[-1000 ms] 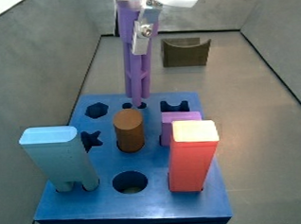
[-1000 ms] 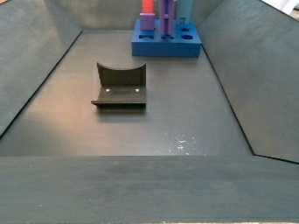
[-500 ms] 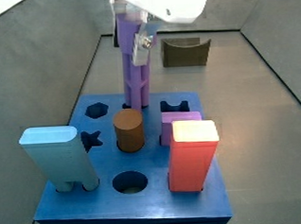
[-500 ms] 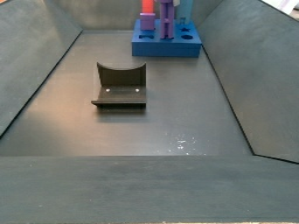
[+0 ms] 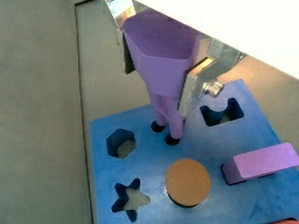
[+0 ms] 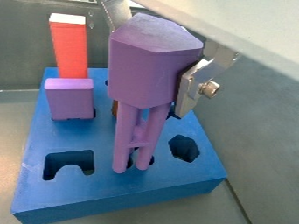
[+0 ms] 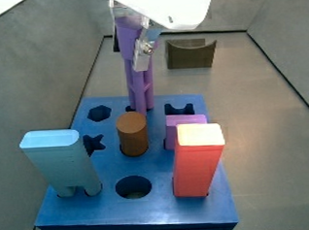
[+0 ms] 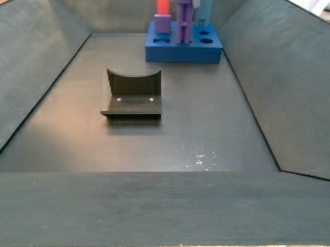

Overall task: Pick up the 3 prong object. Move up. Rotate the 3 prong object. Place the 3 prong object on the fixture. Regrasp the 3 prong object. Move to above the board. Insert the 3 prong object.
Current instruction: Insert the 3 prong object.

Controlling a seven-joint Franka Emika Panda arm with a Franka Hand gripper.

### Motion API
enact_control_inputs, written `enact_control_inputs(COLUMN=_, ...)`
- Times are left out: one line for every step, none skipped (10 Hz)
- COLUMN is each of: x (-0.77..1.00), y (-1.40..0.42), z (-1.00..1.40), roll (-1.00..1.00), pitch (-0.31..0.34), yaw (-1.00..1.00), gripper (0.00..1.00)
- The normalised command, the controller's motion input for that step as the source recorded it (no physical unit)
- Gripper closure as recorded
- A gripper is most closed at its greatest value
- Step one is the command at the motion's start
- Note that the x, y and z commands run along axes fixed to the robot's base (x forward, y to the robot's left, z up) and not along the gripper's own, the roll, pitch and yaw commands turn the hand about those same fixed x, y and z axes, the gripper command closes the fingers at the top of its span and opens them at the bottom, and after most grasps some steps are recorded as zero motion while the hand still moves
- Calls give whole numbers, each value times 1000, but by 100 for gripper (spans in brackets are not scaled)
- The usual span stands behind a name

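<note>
The gripper (image 7: 136,38) pinches the 3 prong object (image 7: 138,74) upright over the board (image 7: 155,199). This looks like the insert step: its lower end is at the board's holes (image 5: 170,136), and next it needs a small shift to line its prongs up with them.

3 prong object (image 7: 138,69) upright, purple, gripper (image 6: 152,61) clamping top, lower end at board (image 7: 156,209); fixture (image 8: 133,94) apart.

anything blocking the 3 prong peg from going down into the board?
Nothing visible. The gripper holds the 3 prong object upright, its lower end already at the small holes in the board. The brown cylinder and lilac block stand beside it, apart from it.
</note>
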Motion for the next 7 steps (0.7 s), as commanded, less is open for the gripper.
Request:
enact_control_inputs(x=-97, y=-37, z=-60, roll=0, pitch=0, yaw=14, gripper=100)
enact_control_inputs(x=-117, y=-89, z=-83, roll=14, pitch=0, yaw=3, gripper=100)
enact_control_inputs(x=-137, y=-123, z=-54, roll=10, pitch=0, yaw=0, gripper=100)
enact_control_inputs(x=-111, y=-117, z=-54, roll=0, pitch=0, yaw=0, gripper=100)
enact_control_inputs(x=-49, y=-69, z=-69, roll=0, pitch=-21, yaw=0, gripper=100)
enact_control_inputs(x=-69, y=-74, z=-183, roll=16, pitch=-11, yaw=29, gripper=100)
enact_control_inputs(x=0, y=-129, z=-829, roll=69, pitch=-20, yaw=0, gripper=100)
